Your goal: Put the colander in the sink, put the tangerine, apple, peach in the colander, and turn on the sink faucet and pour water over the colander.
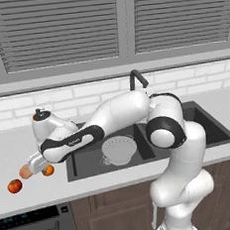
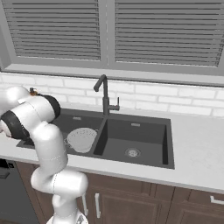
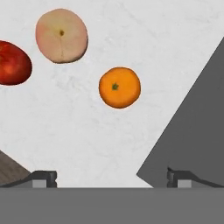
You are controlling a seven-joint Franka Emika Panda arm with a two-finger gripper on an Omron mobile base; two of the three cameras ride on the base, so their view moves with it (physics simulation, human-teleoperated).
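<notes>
Colander [image 1: 119, 150]: one, and I count it done; it sits upright in the left basin of the sink [image 1: 208, 128], nothing in it that I can see.
Sink: one, dark, two basins; the right basin holds just its steel drain [image 2: 132, 152].
Tangerine [image 3: 119, 87]: one, on the worktop [image 3: 144, 39] left of the sink, near the sink's edge; not yet moved.
Peach [image 3: 61, 35]: one, on the worktop just beyond the tangerine as my hand camera sees it; apart from it, not touching.
Apple [image 1: 15, 186]: one, red, on the worktop farthest left of the three, near the front edge.
Faucet [image 2: 105, 96]: one, black, behind the divide between the basins; I see no water running from it.
Gripper [image 1: 36, 166]: one, low over the fruit left of the sink; fingers [image 3: 43, 177] spread wide, holding nothing, tangerine ahead of them.
Done, by my reading: colander placed, one step of three.
Left to do: three fruits into the colander, then faucet on and water over it.
Step in hand, I judge: reaching for the tangerine first.
</notes>
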